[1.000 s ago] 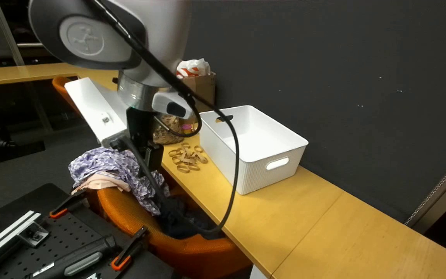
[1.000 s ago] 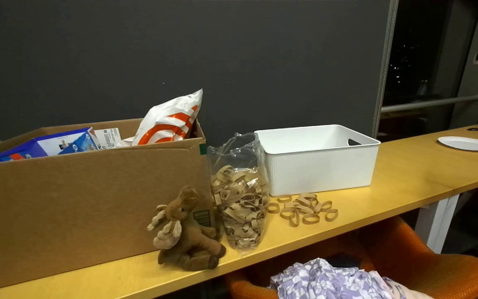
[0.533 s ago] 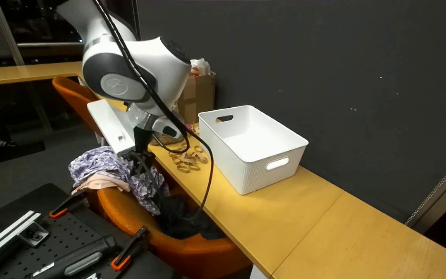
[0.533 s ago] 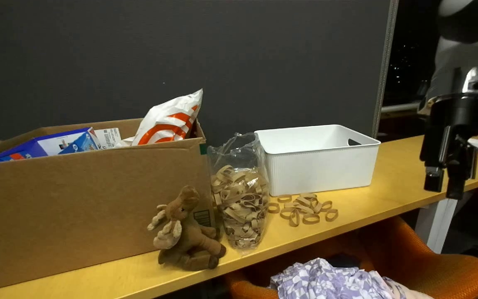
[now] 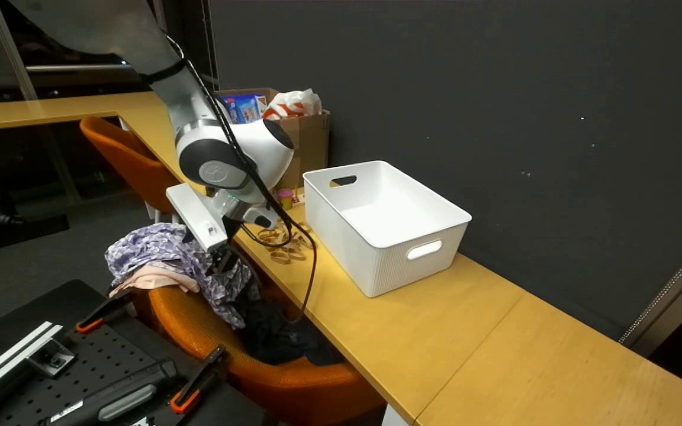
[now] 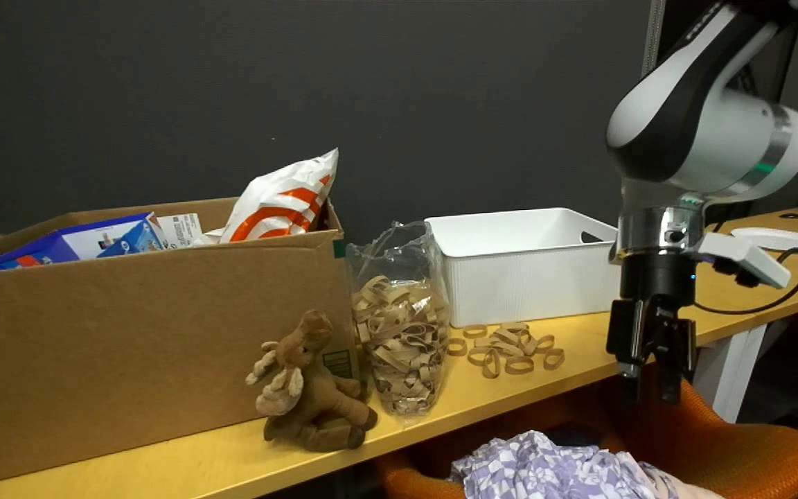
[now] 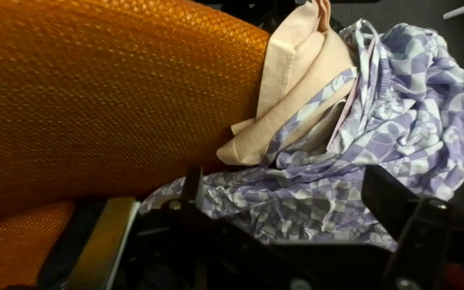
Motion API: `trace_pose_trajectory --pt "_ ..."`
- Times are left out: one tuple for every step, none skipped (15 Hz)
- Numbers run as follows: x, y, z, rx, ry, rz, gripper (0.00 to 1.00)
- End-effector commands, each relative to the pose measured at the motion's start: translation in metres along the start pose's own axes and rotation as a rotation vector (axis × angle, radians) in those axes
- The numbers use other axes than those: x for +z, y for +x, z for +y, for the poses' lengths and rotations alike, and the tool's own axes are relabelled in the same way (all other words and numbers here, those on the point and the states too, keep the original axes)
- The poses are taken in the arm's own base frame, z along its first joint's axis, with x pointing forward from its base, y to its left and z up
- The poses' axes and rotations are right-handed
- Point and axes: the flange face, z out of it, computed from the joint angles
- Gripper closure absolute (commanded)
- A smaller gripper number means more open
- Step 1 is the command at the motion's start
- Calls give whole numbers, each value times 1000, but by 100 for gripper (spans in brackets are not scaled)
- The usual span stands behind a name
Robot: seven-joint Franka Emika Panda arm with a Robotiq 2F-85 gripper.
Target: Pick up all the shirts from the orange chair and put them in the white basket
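Cardboard box (image 6: 149,360) at left in an exterior view — orange-and-white bag (image 6: 281,208) and blue packet (image 6: 66,249) inside, print too small to read — with a clear bag (image 6: 392,253) of tan bands (image 6: 399,339) to its right, then the white basket (image 6: 530,291). Purple-checked shirt (image 7: 401,133) and peach shirt (image 7: 296,92) lie over the edge of the orange chair (image 6: 738,450) at the near side of the table (image 6: 593,346), dark cloth (image 5: 276,340) down in the seat. Gripper (image 6: 649,391) hangs above the chair, fingers (image 6: 669,384) spread wide, holding nothing, with purple showing between them in the wrist view.
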Motion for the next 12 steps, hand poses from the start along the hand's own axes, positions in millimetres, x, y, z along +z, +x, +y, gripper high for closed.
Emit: trace_pose_trajectory --pt "45 25 -19 -15 21 -37 0" --pt "58 27 -24 -21 25 -56 0" --pt "69 28 -29 -19 31 -76 0" --pt "79 29 -34 -22 35 -88 0" --pt "86 31 -35 -25 37 -99 0" --pt "91 33 -37 -24 43 -107 0" --pt "93 35 -35 -22 51 -114 0" --pt "96 37 -34 -19 55 -115 2" --pt "96 39 -33 -16 64 -116 26" --pt "96 41 -32 -16 68 -116 26" --pt "95 43 -32 -13 72 -115 32" --pt "94 44 -31 -12 75 -112 41"
